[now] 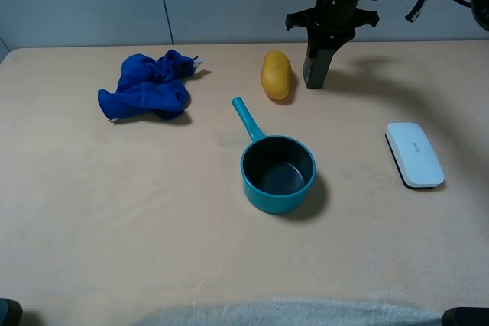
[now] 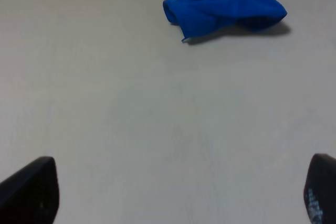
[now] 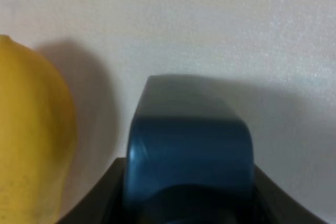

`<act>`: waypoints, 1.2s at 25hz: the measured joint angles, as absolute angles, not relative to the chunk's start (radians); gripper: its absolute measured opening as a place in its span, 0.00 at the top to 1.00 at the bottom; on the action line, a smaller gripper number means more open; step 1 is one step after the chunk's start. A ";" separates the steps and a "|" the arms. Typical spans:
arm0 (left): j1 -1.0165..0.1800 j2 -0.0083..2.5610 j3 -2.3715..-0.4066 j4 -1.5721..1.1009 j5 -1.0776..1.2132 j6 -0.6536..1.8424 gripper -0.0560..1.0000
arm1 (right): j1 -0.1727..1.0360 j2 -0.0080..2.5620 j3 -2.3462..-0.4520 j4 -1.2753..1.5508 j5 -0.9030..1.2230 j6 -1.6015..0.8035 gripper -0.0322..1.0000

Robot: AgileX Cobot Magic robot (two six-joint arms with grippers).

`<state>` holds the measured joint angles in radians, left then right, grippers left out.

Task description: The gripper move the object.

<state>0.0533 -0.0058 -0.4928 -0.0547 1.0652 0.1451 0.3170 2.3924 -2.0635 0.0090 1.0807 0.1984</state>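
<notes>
At the far side of the counter [image 1: 137, 234], the right tool [image 1: 321, 43] stands closed on the dark block, one finger against each side, as the right wrist view confirms. We note the block upright, just beside the yellow oval fruit [image 1: 276, 75] but apart from it. Its base rests on the counter. The left tool [image 2: 181, 192] hangs with its fingertips wide apart, gripping nothing, over bare counter near the blue cloth [image 1: 147, 86]. Nearer the middle sits the teal saucepan [image 1: 277, 175], its handle pointing toward the far side and only its dark floor showing inside. Right of it lies the flat white box [image 1: 413, 154]. Count: one block, one fruit, one cloth, one saucepan, one box, two tools.
</notes>
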 joint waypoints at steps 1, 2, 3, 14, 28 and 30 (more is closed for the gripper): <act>0.053 -0.006 -0.493 -0.055 1.065 0.145 0.06 | 0.317 2.392 -2.063 0.009 1.081 0.198 0.68; 0.053 -0.006 -0.493 -0.055 1.065 0.145 0.06 | 0.317 2.392 -2.064 0.009 1.081 0.198 0.68; 0.053 -0.006 -0.493 -0.055 1.065 0.145 0.06 | 0.317 2.393 -2.070 0.009 1.087 0.198 0.68; 0.053 -0.006 -0.493 -0.055 1.065 0.145 0.06 | 0.317 2.397 -2.261 -0.044 1.213 0.198 0.68; 0.053 -0.006 -0.493 -0.055 1.065 0.145 0.06 | 0.347 2.312 -2.265 0.042 1.221 0.198 0.68; 0.053 -0.006 -0.493 -0.055 1.065 0.145 0.06 | 0.367 2.300 -2.265 0.042 1.221 0.198 0.68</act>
